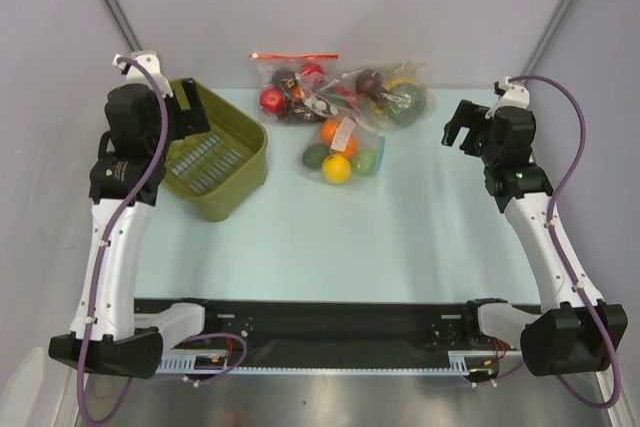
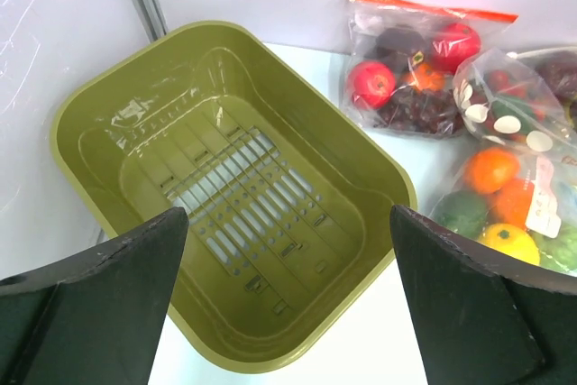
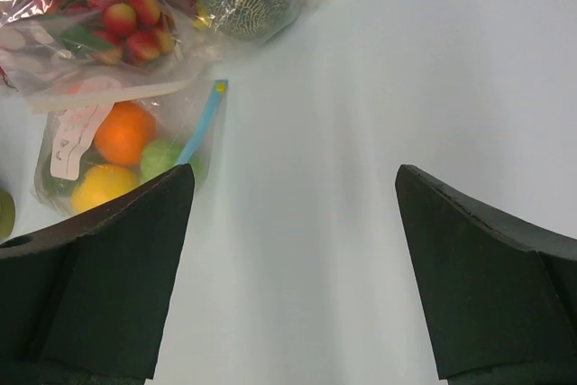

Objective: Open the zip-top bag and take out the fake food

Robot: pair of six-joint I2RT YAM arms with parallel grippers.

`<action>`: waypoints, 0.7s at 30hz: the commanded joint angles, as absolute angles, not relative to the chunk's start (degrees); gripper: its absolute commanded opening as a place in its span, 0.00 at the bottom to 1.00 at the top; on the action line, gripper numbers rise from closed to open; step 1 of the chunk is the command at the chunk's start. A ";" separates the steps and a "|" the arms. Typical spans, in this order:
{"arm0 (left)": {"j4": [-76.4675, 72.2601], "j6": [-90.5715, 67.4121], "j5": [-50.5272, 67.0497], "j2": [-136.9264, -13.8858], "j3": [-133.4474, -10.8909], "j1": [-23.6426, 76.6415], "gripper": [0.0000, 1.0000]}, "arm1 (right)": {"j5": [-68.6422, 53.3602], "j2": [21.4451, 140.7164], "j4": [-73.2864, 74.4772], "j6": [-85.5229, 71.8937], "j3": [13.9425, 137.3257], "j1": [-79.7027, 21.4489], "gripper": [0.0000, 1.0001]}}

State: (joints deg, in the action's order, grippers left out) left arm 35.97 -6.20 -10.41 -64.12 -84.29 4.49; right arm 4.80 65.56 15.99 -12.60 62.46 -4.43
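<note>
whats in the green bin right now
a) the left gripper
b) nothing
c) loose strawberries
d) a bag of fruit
b, since the left wrist view shows only the bare slotted floor of the green bin, and the red-zip bag lies outside it on the table.

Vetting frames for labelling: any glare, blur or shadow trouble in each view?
Top external view: even light, sharp, faint shadows only. Left wrist view: white glare streaks on the green bin. Right wrist view: the table looks pale with a streaky sheen.
</note>
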 commanded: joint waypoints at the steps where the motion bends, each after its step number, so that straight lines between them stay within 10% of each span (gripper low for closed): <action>1: 37.35 -4.22 -11.69 -65.91 -87.62 5.09 1.00 | 3.78 66.44 14.33 -12.39 65.65 -4.66 0.99; 21: 32.41 -17.92 5.27 -103.42 -110.01 30.49 1.00 | -4.04 70.14 12.83 -15.03 64.60 -5.89 0.98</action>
State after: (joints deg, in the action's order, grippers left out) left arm 31.81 -11.22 0.25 -98.00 -103.35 28.84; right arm -1.23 70.74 14.70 -14.17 63.99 -5.13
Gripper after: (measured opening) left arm 0.996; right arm 0.980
